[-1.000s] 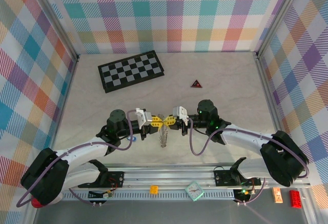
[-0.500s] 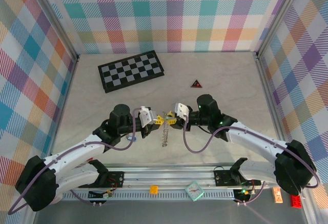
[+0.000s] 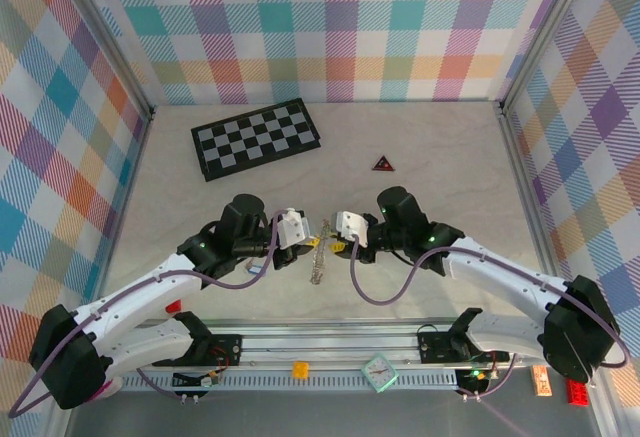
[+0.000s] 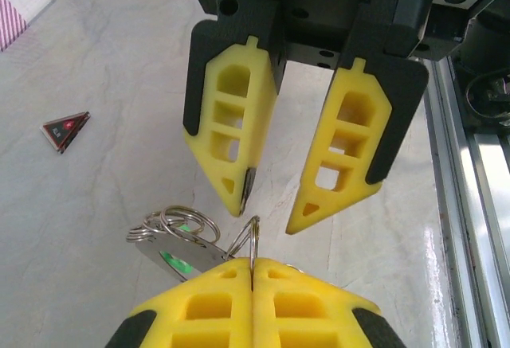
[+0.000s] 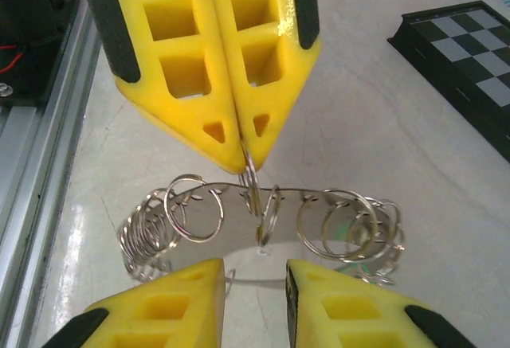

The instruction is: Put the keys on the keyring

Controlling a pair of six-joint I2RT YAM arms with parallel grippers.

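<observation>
Keyring (image 5: 269, 205) is being clenched in my left gripper (image 4: 253, 265); my right gripper (image 5: 255, 272) is hovering released just beside it.

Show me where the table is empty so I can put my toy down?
Bare table lies between the triangle and the right wall, and between the checkerboard and the triangle. Left of the checkerboard is only a narrow strip. The near middle is crowded: the left gripper and right gripper meet at the keyring.
</observation>
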